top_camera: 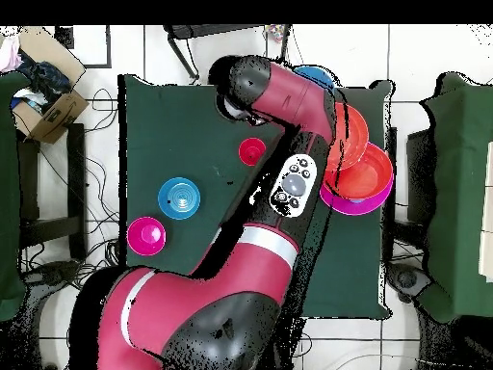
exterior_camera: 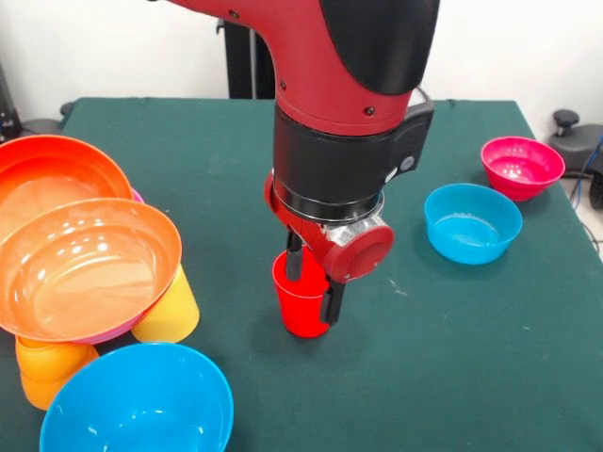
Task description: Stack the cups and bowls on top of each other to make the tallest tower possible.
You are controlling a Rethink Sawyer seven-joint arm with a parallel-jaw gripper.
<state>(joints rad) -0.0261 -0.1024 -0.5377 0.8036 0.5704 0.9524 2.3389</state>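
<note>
A red cup (exterior_camera: 301,303) (top_camera: 252,151) stands upright on the green table (exterior_camera: 452,358), near its middle. My gripper (exterior_camera: 314,282) is above the table in front of it, open, with both fingers outside the cup. At the left, an orange bowl (exterior_camera: 85,264) lies tilted in a pink bowl (exterior_camera: 99,333), propped on a yellow cup (exterior_camera: 171,311) and an orange cup (exterior_camera: 47,369). A second orange bowl (exterior_camera: 47,174) sits behind them. In the overhead view the arm hides the gripper.
A large blue bowl (exterior_camera: 141,407) sits at the front left corner. A small blue bowl (exterior_camera: 471,222) (top_camera: 179,198) and a small magenta bowl (exterior_camera: 521,167) (top_camera: 146,233) stand apart at the right. A cardboard box (top_camera: 48,101) lies off the table.
</note>
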